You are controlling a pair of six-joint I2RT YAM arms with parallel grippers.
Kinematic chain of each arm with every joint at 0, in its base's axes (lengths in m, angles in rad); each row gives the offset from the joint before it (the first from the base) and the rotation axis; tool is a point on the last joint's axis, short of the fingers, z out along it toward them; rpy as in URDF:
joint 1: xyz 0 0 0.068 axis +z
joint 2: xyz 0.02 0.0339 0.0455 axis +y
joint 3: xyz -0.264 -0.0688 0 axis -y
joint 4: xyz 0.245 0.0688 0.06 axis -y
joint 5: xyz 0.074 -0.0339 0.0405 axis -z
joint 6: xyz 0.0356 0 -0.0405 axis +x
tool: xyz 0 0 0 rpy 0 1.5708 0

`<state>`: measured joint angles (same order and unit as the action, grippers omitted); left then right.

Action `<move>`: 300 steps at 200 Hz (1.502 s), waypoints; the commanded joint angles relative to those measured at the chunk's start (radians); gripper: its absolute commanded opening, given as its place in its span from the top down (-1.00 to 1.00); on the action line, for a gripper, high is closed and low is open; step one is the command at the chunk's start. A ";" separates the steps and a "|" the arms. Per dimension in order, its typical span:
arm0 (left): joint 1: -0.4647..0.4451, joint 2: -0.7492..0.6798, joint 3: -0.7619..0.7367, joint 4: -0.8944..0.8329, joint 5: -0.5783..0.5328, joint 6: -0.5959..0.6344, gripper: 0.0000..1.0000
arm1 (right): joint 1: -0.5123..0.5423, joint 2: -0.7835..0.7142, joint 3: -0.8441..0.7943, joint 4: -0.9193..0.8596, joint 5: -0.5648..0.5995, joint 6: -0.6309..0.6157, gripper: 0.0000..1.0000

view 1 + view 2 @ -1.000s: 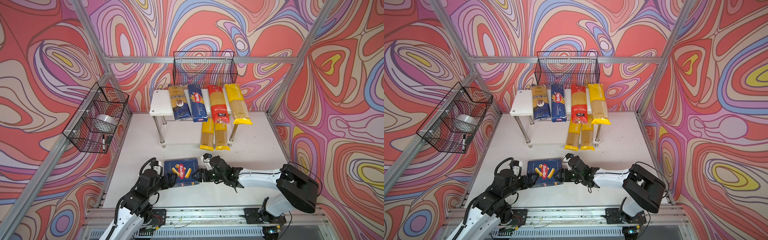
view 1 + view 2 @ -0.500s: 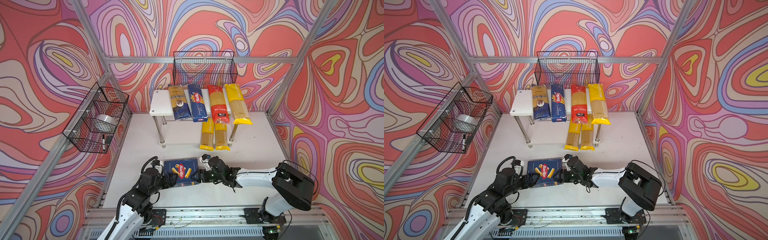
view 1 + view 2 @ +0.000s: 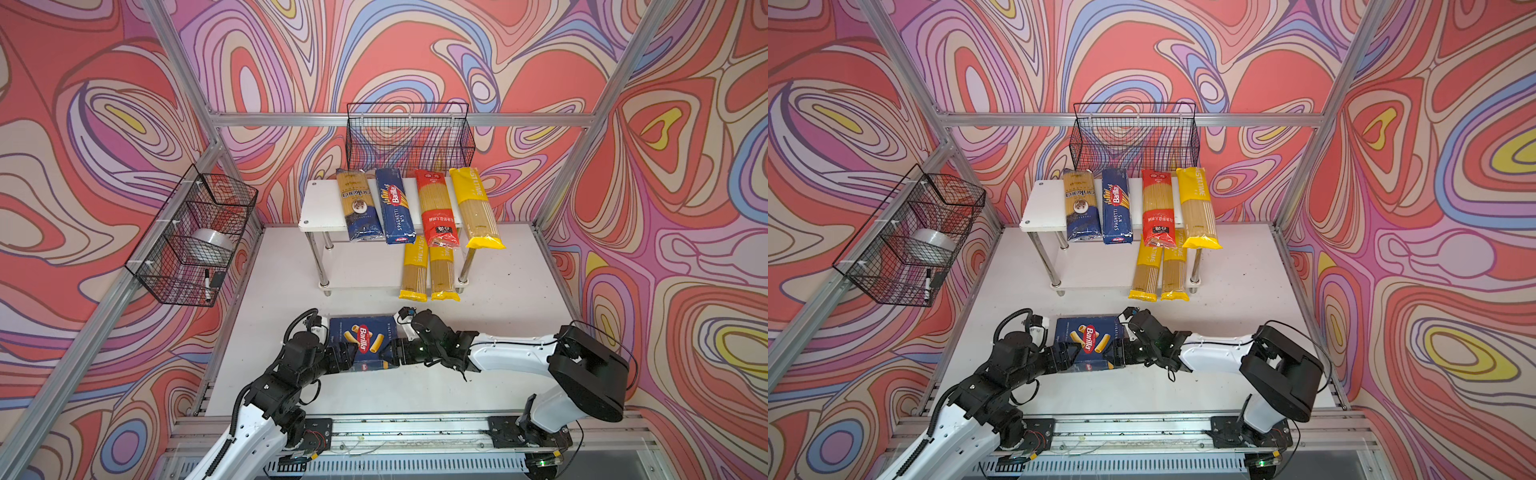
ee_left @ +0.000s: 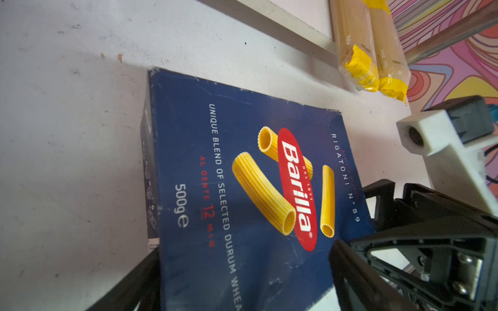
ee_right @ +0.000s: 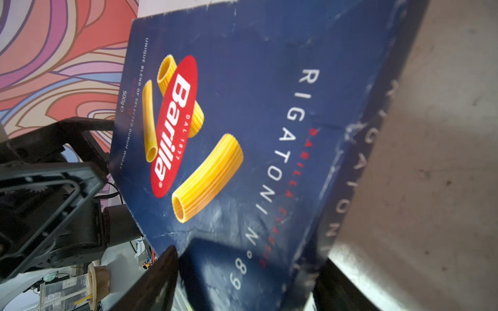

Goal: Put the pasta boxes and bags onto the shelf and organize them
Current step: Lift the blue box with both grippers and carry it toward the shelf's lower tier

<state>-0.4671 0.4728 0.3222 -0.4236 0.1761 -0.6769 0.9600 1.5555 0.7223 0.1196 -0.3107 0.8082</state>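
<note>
**Gripping the rigatoni box from both near corners**

Judging by its look, the rigatoni box (image 3: 361,338) is a stiff, light carton with a flat printed face and scuffed, whitened edges. The loose tubes inside would likely shift if it tips. Its smooth card could slip out of a shallow pinch, and a hard squeeze might dent the wide face. The thin dimension near the corners, where the folds stiffen it, looks like the sensible place to hold.

The box sits face up at the near middle of the desk (image 3: 498,332), well apart from the shelf (image 3: 320,210) on the far side.

The left gripper (image 3: 352,358) meets the box at its near left corner. In the left wrist view one finger (image 4: 347,264) lies over the face and the other runs along the underside edge. The jaws are wide open, so I read it as straddled across the thickness, not clamped.

The right gripper (image 3: 386,357) mirrors this at the near right corner. Its jaws are spread wide around the box, with one finger (image 5: 164,272) on the face and one below.

The near edge must be raised a little for that, but how much I cannot tell.
</note>
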 commanded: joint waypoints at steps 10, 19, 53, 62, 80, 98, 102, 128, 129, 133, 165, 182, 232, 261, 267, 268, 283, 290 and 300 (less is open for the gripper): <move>-0.033 -0.001 0.074 0.108 0.114 -0.003 -0.82 | 0.032 -0.077 0.084 0.131 -0.035 -0.046 -0.53; -0.034 0.003 0.076 0.111 0.114 -0.001 -0.82 | 0.032 -0.086 0.094 0.116 -0.021 -0.054 -0.54; -0.041 0.009 0.088 0.116 0.107 -0.001 -0.81 | 0.031 -0.112 0.118 0.077 0.017 -0.075 -0.53; -0.042 0.009 0.094 0.116 0.103 0.002 -0.82 | 0.031 -0.120 0.118 0.077 0.025 -0.076 -0.53; -0.044 0.016 0.113 0.112 0.100 0.012 -0.82 | 0.032 -0.131 0.128 0.059 0.039 -0.094 -0.53; -0.044 0.042 0.139 0.106 0.114 0.024 -0.83 | 0.031 -0.136 0.145 0.036 0.051 -0.113 -0.53; -0.045 0.049 0.146 0.103 0.116 0.026 -0.83 | 0.032 -0.138 0.148 0.033 0.052 -0.117 -0.53; -0.053 0.077 0.176 0.111 0.116 0.041 -0.83 | 0.032 -0.142 0.156 0.038 0.059 -0.123 -0.53; -0.054 0.078 0.177 0.112 0.116 0.041 -0.83 | 0.032 -0.142 0.156 0.038 0.059 -0.123 -0.53; -0.054 0.080 0.181 0.116 0.114 0.043 -0.83 | 0.031 -0.142 0.157 0.039 0.059 -0.125 -0.53; -0.059 0.109 0.229 0.135 0.112 0.054 -0.83 | 0.032 -0.147 0.181 0.027 0.067 -0.145 -0.53; -0.064 0.126 0.250 0.138 0.110 0.068 -0.83 | 0.031 -0.154 0.198 0.013 0.076 -0.163 -0.53; -0.071 0.178 0.297 0.152 0.106 0.095 -0.83 | 0.031 -0.161 0.239 -0.017 0.108 -0.207 -0.53; -0.076 0.200 0.306 0.185 0.096 0.108 -0.84 | 0.030 -0.164 0.257 -0.025 0.142 -0.224 -0.53; -0.076 0.203 0.305 0.188 0.093 0.110 -0.84 | 0.031 -0.162 0.261 -0.027 0.149 -0.229 -0.53; -0.076 0.203 0.306 0.188 0.093 0.111 -0.84 | 0.031 -0.162 0.262 -0.027 0.151 -0.229 -0.53; -0.076 0.213 0.305 0.195 0.081 0.121 -0.85 | 0.030 -0.157 0.274 -0.034 0.168 -0.245 -0.53; -0.076 0.216 0.307 0.197 0.078 0.124 -0.85 | 0.031 -0.153 0.279 -0.038 0.175 -0.252 -0.53; -0.076 0.224 0.311 0.204 0.076 0.130 -0.86 | 0.029 -0.148 0.287 -0.041 0.177 -0.258 -0.53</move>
<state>-0.4992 0.6907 0.5728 -0.4213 0.1123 -0.5793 0.9585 1.4281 0.9234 -0.0917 -0.0460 0.6094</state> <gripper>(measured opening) 0.925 0.767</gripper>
